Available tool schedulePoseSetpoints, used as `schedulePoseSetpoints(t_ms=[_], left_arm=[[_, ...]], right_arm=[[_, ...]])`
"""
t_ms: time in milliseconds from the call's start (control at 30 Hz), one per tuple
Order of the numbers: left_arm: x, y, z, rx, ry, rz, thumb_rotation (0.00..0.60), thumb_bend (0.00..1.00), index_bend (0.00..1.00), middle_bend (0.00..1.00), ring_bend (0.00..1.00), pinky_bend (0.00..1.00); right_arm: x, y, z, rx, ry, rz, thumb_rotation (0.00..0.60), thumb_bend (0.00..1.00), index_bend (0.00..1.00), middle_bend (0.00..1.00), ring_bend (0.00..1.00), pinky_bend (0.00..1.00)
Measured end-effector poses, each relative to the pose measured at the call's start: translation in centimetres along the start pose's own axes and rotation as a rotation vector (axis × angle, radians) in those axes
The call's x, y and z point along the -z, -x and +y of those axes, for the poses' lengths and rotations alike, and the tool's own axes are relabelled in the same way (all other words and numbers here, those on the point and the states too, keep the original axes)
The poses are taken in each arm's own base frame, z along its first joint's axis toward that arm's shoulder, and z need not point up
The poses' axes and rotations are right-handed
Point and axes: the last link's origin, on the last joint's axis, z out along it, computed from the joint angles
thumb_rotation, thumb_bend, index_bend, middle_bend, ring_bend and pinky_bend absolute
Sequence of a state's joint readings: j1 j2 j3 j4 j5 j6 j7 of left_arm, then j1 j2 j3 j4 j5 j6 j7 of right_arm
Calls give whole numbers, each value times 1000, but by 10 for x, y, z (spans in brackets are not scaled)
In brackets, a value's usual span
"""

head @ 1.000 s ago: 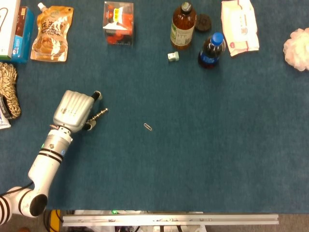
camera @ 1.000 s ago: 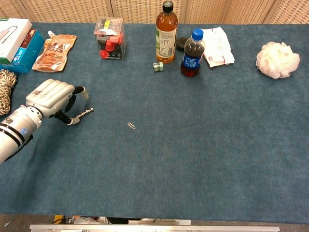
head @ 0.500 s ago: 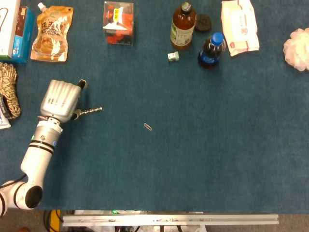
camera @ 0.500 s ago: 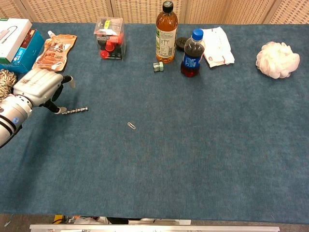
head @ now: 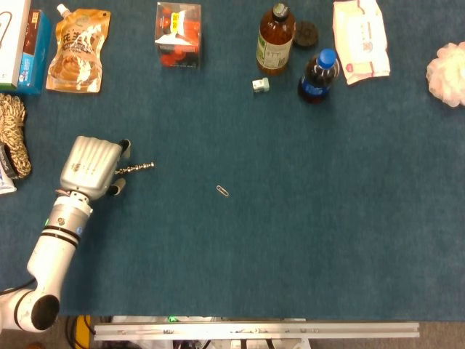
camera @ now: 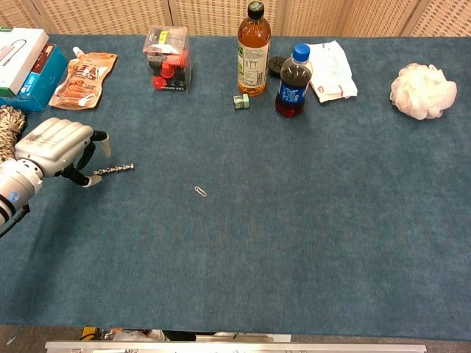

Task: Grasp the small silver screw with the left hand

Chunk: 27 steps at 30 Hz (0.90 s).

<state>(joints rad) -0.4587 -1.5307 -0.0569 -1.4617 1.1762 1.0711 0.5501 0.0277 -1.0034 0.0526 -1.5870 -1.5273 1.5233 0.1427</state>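
The small silver screw (head: 135, 168) lay flat on the blue table (head: 290, 240), over on the left side, pointing off to the right. In the head view the left hand (head: 91, 166) sat right at its near end, fingers apart on either side of the screw's head end, not pinching it, and the shank stuck out free past the fingertips. A little paperclip (head: 222, 190) was well off to the right of it. Along the far edge sat a snack pouch (head: 74, 49), a clear box with red stuff inside (head: 178, 34), an amber bottle (head: 275, 38) and a cola bottle (head: 317, 74).

Chest view was the same deal: the screw (camera: 114, 170) lay on the cloth with the left hand (camera: 55, 148) hunched over its left end, fingers bent down on either side of it. Paperclip (camera: 200, 191) was apart to the right. A white puff (camera: 420, 90) sat far right by the back edge. The right hand didn't show in either view.
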Motion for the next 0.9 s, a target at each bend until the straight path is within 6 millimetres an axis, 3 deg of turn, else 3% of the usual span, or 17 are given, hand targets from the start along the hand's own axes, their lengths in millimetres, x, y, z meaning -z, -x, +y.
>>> schedulePoseSetpoints(t_ms=[333,900], left_arm=[[-7,4,2,17,-24,-6,600,261,510,760,719,719],[-14,7,5,-7,-42,-47,600,283,516,761,719,720]], right_arm=[[1,0,2,0,6,-2,600,186,414,498,520,600],[2,0,6,-1,13,0,600,186,413,498,520,600]])
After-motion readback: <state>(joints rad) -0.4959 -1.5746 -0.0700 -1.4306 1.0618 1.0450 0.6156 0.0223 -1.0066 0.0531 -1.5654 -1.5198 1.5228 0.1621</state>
